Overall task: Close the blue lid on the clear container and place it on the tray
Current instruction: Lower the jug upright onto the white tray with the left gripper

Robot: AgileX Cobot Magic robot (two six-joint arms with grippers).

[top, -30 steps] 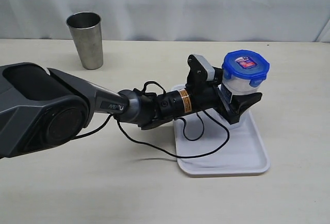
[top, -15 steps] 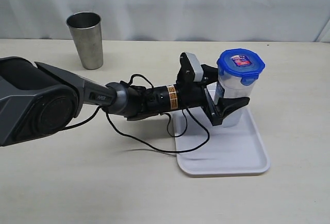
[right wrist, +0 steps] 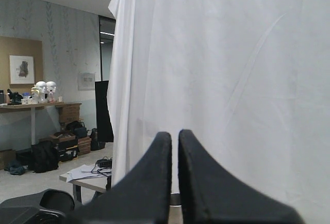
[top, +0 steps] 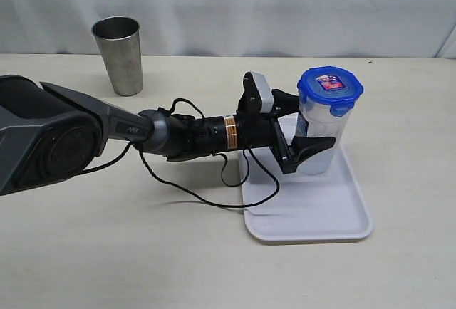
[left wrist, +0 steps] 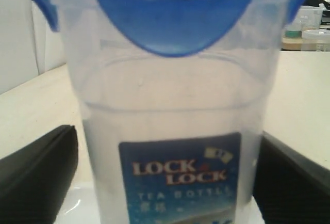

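Observation:
The clear container [top: 318, 154] stands upright at the back right part of the white tray [top: 320, 216], its base down at the tray's floor. The blue lid [top: 330, 83] sits on its mouth with the flaps hanging down. My left gripper [top: 313, 127] reaches in from the left and is shut on the container's lower body, one black finger [top: 313, 145] across the front. In the left wrist view the container [left wrist: 170, 105] and lid [left wrist: 175, 22] fill the picture between both fingers [left wrist: 36, 172]. My right gripper [right wrist: 175, 136] is shut on nothing, facing a white curtain, outside the exterior view.
A grey steel cup [top: 118, 54] stands at the back left of the table. A black cable [top: 214, 195] loops from the left arm down onto the table and over the tray's left edge. The tray's front part is bare.
The left gripper has drawn back to the left and come down with the container, which went from hanging above the tray's back right to standing there.

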